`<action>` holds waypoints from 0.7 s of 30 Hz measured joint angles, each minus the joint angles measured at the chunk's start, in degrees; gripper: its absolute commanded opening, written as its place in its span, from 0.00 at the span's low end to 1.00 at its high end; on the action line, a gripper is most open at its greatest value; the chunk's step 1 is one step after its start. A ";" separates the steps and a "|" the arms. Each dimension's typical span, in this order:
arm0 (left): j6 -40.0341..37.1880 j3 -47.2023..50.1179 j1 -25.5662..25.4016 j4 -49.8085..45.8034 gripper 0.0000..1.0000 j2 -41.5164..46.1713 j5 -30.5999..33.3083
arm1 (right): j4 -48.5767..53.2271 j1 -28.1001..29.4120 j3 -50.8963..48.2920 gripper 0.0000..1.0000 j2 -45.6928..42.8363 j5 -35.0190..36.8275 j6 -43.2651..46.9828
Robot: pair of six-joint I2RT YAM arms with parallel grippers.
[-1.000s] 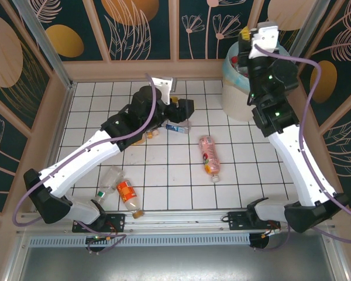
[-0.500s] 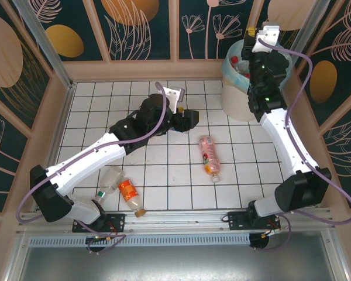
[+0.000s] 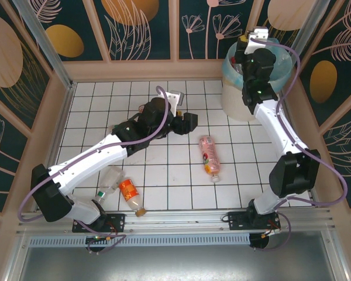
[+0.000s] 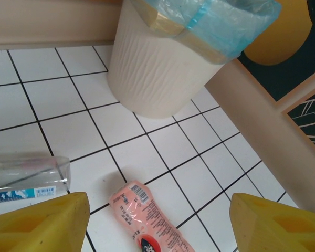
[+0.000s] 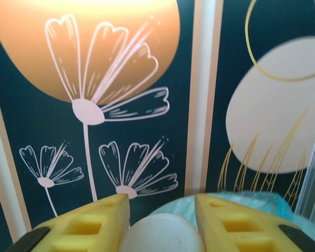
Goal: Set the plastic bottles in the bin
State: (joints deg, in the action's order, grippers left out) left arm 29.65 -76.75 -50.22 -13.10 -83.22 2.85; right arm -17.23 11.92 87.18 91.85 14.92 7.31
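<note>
Over the white-tiled floor (image 3: 169,175), the right gripper (image 5: 161,210) pinches a white-capped bottle (image 5: 160,237) above the bin (image 3: 231,100), release seemingly next; the left gripper (image 4: 160,210) gapes wide.

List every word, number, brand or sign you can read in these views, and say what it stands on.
No text reads legibly.
Pink-labelled plastic bottle: a barcode, digits too small; a round logo, blurred.
Clear plastic bottle with blue label strip: print blurred.
Orange-labelled plastic bottle: too small.
White cap between the right gripper's fingers: blank.
</note>
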 measured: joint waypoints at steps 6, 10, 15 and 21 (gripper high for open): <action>0.17 0.20 0.00 0.11 0.72 -0.26 0.00 | 5.92 -0.87 0.22 0.23 1.22 0.09 -4.81; 0.57 1.27 0.00 0.37 0.72 -0.26 0.22 | 8.46 -0.85 0.87 0.24 1.20 0.76 -6.45; 1.03 2.56 0.00 0.52 0.72 -0.11 0.26 | 11.15 -0.79 0.26 0.29 0.52 3.10 -9.01; 1.29 4.17 0.00 0.63 0.72 0.70 0.59 | 12.39 -0.85 -2.25 0.43 -0.74 5.29 -11.19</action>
State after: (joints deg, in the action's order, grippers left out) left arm 30.94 -72.58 -50.22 -12.47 -82.52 3.44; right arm -4.84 11.07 84.93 91.11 20.21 -3.88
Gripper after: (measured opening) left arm 0.723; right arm 0.401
